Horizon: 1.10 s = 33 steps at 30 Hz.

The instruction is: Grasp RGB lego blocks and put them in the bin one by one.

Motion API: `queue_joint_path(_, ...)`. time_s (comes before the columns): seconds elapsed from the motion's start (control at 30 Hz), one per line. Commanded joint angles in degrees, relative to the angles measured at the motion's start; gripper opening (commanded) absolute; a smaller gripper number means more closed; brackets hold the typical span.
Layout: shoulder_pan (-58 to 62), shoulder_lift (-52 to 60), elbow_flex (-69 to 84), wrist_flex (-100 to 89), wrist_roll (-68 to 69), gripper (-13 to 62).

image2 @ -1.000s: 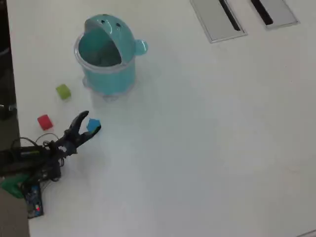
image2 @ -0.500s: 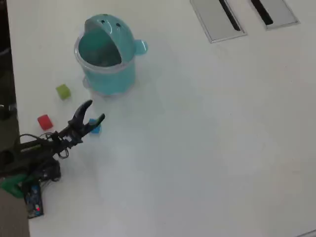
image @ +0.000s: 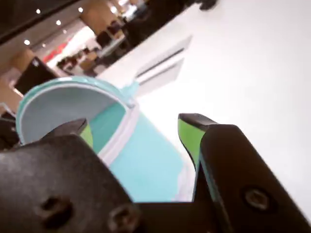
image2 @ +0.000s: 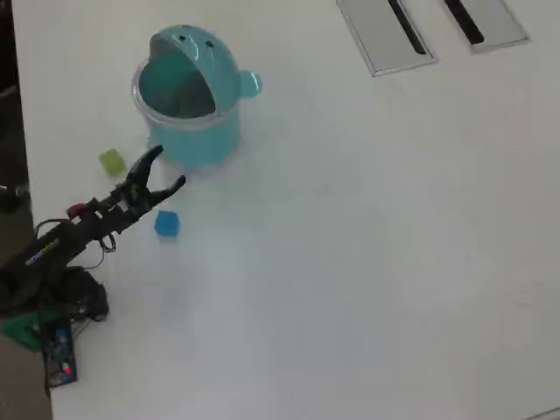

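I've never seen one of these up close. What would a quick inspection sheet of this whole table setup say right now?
Surface: white table, bare across most of it.
Job's things: teal bin, lid flipped open; blue block on the table; yellow-green block beside the bin; red block mostly hidden by the arm.
Clutter: nothing seen.
Grippers: pincer open, empty, near the bin.
Cables: dark wires along the arm.
Surroundings: two grey slotted panels in the table's far edge.
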Motion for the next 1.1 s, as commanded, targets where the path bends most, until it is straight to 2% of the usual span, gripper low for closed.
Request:
queue_joint_path(0.0, -0.7, 4.7, -8.3, 2.3, -3.6, 33.1)
queue_joint_path(0.23, -13.4, 4.7, -16.4, 23.1, -30.3, 33.4)
queue_joint_path(0.43, -19.8, 4.7, -19.9, 39.5, -37.8, 33.4)
queue_joint_path(0.67, -25.0, 4.7, -25.2, 60.3, -53.8, 33.2)
queue_joint_path(1.07, -37.1, 4.6, -17.6, 68.9, -57.4, 33.0)
